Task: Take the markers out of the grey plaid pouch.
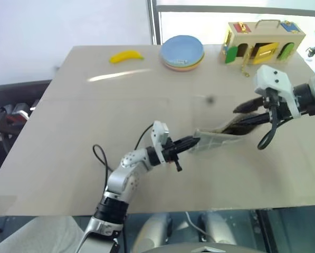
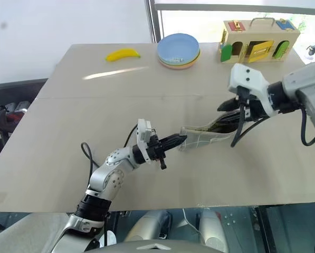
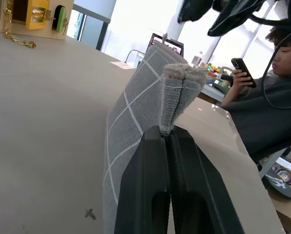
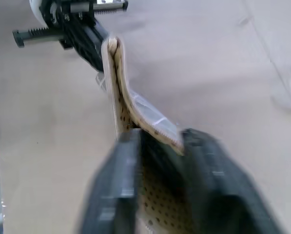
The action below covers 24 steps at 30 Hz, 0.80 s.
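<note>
1. Grey plaid pouch (image 2: 199, 138) is held off the table (image 2: 94, 105) between both grippers, near the table's centre-right, stretched roughly level with its right end a bit higher.
2. Left gripper (image 2: 179, 139): fingers clenched on the pouch's left end. The left wrist view shows a fold of grey fabric pinched between the two black fingers (image 3: 145, 195).
3. Right gripper (image 2: 228, 117): reaches into the pouch's open right end. In the right wrist view one dark finger sits inside against the tan dotted lining and the other outside. That view shows them a little apart with the pouch wall between. Fingers read as open; what they are to grasp, wall or contents, can't tell.
4. Pouch mouth (image 4: 150, 126) is parted, with the zipper edge and lining visible. Markers not made out inside.
5. Far side of table: yellow banana (image 2: 122, 54), stack of plates (image 2: 179, 50) w/ blue on top, wooden latch box (image 2: 257, 41) w/ coloured doors. All well apart from the pouch.
6. Person (image 3: 269, 97) seated beyond the table edge, holding a phone (image 3: 239, 66), seen in the left wrist view.
</note>
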### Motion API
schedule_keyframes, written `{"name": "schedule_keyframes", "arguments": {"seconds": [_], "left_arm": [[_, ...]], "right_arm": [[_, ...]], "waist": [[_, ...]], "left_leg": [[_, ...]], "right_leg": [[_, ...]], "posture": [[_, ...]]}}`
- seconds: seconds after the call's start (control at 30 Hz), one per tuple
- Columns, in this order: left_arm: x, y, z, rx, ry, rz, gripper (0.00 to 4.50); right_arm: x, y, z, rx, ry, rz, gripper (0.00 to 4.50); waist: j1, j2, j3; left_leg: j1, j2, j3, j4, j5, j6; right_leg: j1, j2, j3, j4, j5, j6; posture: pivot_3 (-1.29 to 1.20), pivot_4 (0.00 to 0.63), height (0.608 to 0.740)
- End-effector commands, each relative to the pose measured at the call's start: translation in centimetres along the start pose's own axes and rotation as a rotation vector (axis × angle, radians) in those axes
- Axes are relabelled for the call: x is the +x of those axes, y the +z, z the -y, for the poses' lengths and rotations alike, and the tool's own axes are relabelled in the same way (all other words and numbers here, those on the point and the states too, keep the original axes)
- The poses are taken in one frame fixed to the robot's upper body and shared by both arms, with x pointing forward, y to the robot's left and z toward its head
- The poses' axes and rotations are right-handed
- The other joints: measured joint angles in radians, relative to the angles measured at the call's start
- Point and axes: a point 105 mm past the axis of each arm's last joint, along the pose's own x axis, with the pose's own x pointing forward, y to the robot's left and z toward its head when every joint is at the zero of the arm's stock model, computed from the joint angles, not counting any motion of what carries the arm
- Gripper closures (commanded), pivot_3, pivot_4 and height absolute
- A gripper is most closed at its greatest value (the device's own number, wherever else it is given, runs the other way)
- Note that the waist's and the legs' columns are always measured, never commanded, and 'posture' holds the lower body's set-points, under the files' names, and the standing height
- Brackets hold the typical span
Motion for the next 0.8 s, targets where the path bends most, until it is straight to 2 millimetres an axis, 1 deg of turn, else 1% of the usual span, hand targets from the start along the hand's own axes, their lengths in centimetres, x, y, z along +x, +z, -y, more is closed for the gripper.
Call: {"name": "schedule_keyframes", "arguments": {"seconds": [0.03,0.13,0.2,0.27,0.37,0.43,0.47,0.5,0.53,0.6,0.7,0.73,0.8], "left_arm": [[-0.1,0.5,-0.2,0.027,0.007,0.014,4.5],[-0.2,0.5,-0.2,0.027,0.007,0.013,4.5],[-0.2,0.5,-0.1,0.025,0.004,0.013,4.5],[-0.1,0.4,-0.1,0.022,0.0,0.014,4.5],[0.1,0.5,0.0,0.019,-0.01,0.018,4.5],[0.3,0.5,0.1,0.02,-0.017,0.022,4.5],[0.4,0.5,0.1,0.02,-0.018,0.023,4.5],[0.5,0.5,0.1,0.021,-0.02,0.023,4.5],[0.7,0.4,0.1,0.023,-0.022,0.023,4.5],[0.8,0.2,0.1,0.023,-0.025,0.022,4.5],[1.0,0.0,0.1,0.013,-0.029,0.025,4.5],[1.0,-0.2,0.2,0.009,-0.03,0.025,4.5],[1.1,-0.3,0.3,0.0,-0.031,0.026,4.5]], "right_arm": [[-0.4,-0.2,0.2,-0.029,-0.027,-0.026,4.41],[0.2,-0.8,0.2,-0.03,-0.018,-0.047,4.41],[1.0,-1.7,0.5,-0.047,-0.024,-0.084,4.41],[2.3,-2.6,0.8,-0.068,-0.024,-0.119,4.41],[4.3,-3.0,0.7,-0.098,0.001,-0.127,4.41],[5.5,-3.2,0.9,-0.129,0.008,-0.138,3.91],[6.0,-3.5,0.9,-0.139,0.014,-0.151,3.4],[6.3,-3.9,0.9,-0.145,0.021,-0.165,3.17],[6.6,-4.2,1.0,-0.152,0.025,-0.183,2.65],[6.9,-4.5,1.2,-0.167,0.025,-0.202,1.8],[7.4,-3.9,1.1,-0.182,0.043,-0.195,0.38],[7.5,-3.8,0.8,-0.187,0.061,-0.197,0.1],[8.0,-3.9,0.2,-0.192,0.1,-0.208,0.1]], "waist": [[0.0,0.0,0.0],[-0.001,0.0,0.0],[-0.001,0.0,0.0],[-0.001,0.0,0.0],[-0.003,0.0,0.0],[-0.003,0.0,0.0],[-0.003,0.0,0.0],[-0.001,0.0,0.0],[0.001,0.0,0.0],[0.0,0.0,0.0],[-0.003,0.0,0.0],[-0.004,0.0,0.0],[-0.003,0.0,0.0]], "left_leg": [[0.0,0.0,0.0,0.0,0.0,0.0],[0.0,0.0,0.0,0.0,0.0,0.0],[0.0,0.0,0.0,0.0,0.0,0.0],[0.0,0.0,0.0,0.0,0.0,0.0],[0.0,0.0,0.001,0.0,0.0,0.0],[0.0,0.0,0.001,0.0,0.0,0.0],[0.0,0.0,0.001,0.0,0.0,0.0],[0.0,0.0,0.001,0.0,0.0,0.0],[0.0,0.0,0.0,0.0,0.0,0.0],[0.0,0.0,0.0,0.001,0.0,0.0],[0.0,0.0,0.0,0.001,0.0,0.0],[0.0,0.0,0.0,0.0,0.0,0.0],[0.0,0.0,0.0,0.0,0.0,0.0]], "right_leg": [[0.0,0.0,0.0,0.0,0.0,0.0],[0.0,0.0,0.0,0.0,0.0,0.0],[0.0,0.0,0.0,0.0,0.0,0.0],[0.0,0.0,0.0,0.0,0.0,0.0],[0.0,0.0,0.001,0.001,0.0,0.0],[-0.001,0.0,0.001,0.001,0.0,0.0],[-0.001,0.001,0.0,0.001,0.0,0.0],[-0.001,0.0,0.001,0.001,0.0,0.0],[0.0,0.0,0.0,0.001,0.0,0.0],[0.0,0.0,0.0,0.0,0.0,0.0],[0.0,0.0,0.0,0.001,0.0,0.0],[0.0,0.0,0.0,0.001,0.0,0.0],[0.0,0.001,0.0,0.001,0.0,0.0]], "posture": [[0.0,0.15,0.74],[0.0,0.15,0.74],[0.0,0.15,0.74],[0.0,0.15,0.74],[0.0,0.15,0.74],[0.0,0.15,0.74],[0.0,0.15,0.74],[0.0,0.15,0.74],[0.0,0.15,0.74],[0.0,0.15,0.74],[0.0,0.15,0.74],[0.0,0.15,0.74],[0.0,0.15,0.74]]}}
